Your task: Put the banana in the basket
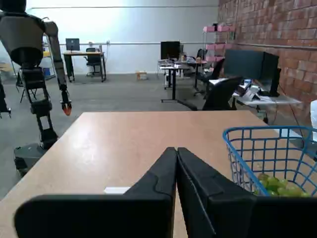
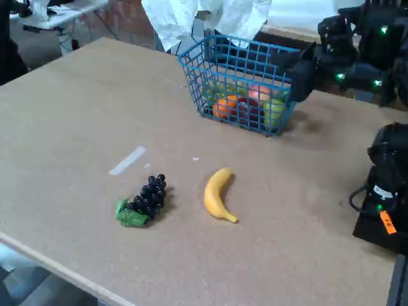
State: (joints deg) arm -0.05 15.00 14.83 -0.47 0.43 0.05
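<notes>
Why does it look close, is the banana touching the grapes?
Apart. The fixed view shows bare table between the banana and the grapes.

In the fixed view the banana [image 2: 217,195] lies alone on the surface [image 2: 76,95], open on every side; the grape bunch [image 2: 143,202] sits near its left, apart from it. A strip of white tape [image 2: 127,160] lies flat farther left. Bare surface runs between the banana and the blue wire basket [image 2: 241,84]. The basket's top is open, though fruit fills its bottom. The end effector [image 2: 294,71] hangs just beside the basket's right wall, its fingers pressed together in the wrist view.
</notes>
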